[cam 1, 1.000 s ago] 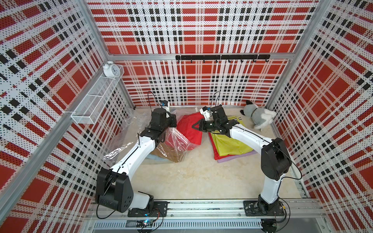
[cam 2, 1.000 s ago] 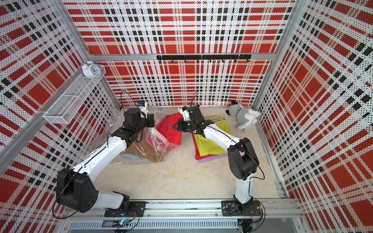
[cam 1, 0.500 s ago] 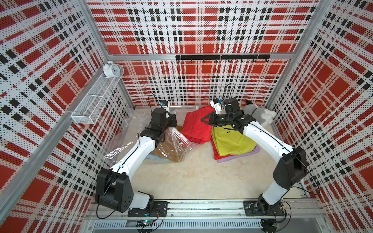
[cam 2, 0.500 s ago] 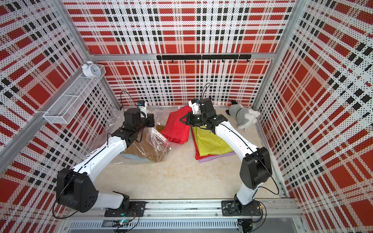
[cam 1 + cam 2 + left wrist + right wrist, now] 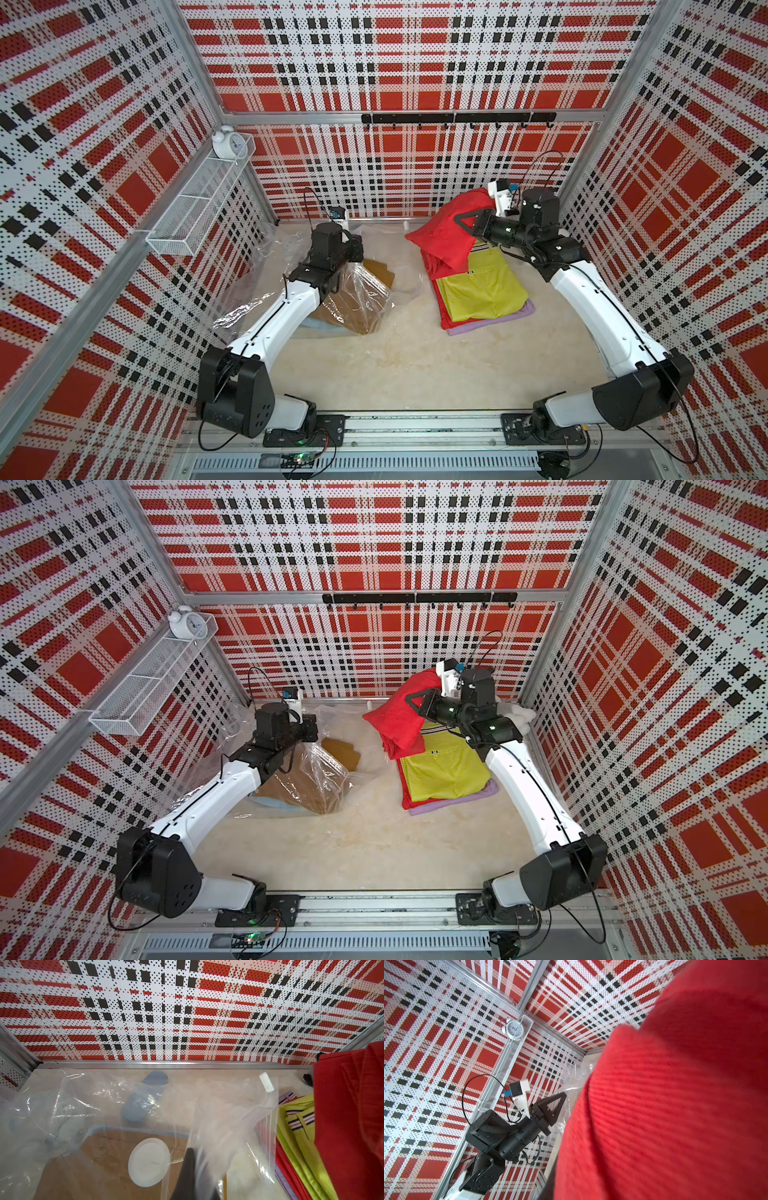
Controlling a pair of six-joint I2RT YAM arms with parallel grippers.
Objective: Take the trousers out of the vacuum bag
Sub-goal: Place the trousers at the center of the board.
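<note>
From my station I count six pairs of trousers [image 5: 449, 779]: a lifted red pair [image 5: 446, 237], a stacked red pair [image 5: 441, 303], one yellow-green pair [image 5: 482, 291], one lilac pair [image 5: 478, 329], one mustard brown pair [image 5: 378, 270] and one light blue pair [image 5: 270, 803]. I also count one vacuum bag [image 5: 257, 257], one valve cap [image 5: 148, 1162], one alarm clock [image 5: 227, 143], one wire basket [image 5: 199, 208], one plush toy [image 5: 523, 716], and two arms: left arm [image 5: 286, 303], right arm [image 5: 598, 307].

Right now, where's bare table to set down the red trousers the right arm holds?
The broad front of the beige tabletop is bare, bordered by the base rail, the crinkly clear vacuum bag and the folded yellow-green trousers stack. The back is crowded: bag left, stack right, plastic nearly bridging them.
</note>
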